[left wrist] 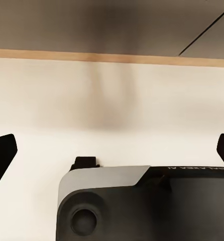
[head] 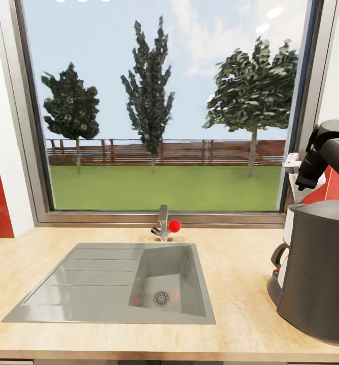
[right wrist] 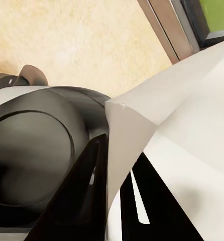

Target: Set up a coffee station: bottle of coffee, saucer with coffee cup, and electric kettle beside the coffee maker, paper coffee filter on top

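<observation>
The right arm is raised at the right edge of the head view, its forearm angled downward. In the right wrist view, the 2 dark fingers are closed on a pale folded sheet. In the left wrist view, the left gripper is held with jaws spread wide, nothing between its 2 fingertips.

The countertop is light wood and runs under the window. A grey sink sits in its middle. The tap stands at 12 o'clock from the sink. The coffee maker stands at 3 o'clock.
</observation>
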Controlling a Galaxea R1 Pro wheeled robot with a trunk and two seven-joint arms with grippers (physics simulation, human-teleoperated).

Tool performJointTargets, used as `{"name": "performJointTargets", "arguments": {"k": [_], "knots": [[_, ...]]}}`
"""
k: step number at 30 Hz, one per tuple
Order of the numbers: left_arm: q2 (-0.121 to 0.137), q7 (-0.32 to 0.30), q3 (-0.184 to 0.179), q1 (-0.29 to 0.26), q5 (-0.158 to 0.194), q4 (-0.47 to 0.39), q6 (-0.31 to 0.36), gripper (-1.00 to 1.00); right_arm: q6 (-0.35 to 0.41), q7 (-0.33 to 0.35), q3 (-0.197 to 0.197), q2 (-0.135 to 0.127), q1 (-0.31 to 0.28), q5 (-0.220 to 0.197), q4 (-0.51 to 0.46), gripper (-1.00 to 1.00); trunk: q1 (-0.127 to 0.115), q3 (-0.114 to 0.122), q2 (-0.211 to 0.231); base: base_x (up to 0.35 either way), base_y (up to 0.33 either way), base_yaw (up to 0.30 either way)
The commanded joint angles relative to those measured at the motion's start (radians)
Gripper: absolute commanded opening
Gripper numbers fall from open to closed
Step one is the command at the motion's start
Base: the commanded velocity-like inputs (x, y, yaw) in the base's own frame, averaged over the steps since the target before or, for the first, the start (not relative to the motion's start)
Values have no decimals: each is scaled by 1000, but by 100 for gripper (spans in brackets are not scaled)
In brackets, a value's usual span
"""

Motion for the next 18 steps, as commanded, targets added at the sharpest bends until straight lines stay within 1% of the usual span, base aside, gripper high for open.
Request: {"name": "performJointTargets", "arguments": {"k": [1,10,14,18], "knots": [[0,0,2,0,1,-2,-1,100,15,5,5,-1,-1,1,-2,-100,0,-1,-1,2,0,0],[0,0,2,0,1,-1,-1,100,15,5,4,-1,-1,1,-2,-100,0,-1,-1,0,0,0],[0,0,2,0,0,-1,-1,100,15,5,4,-1,-1,1,-2,-100,15,-14,-29,0,0,0],[0,0,2,0,0,-1,-1,100,15,5,4,-1,-1,1,-1,-100,15,-14,-29,0,0,0]]}}
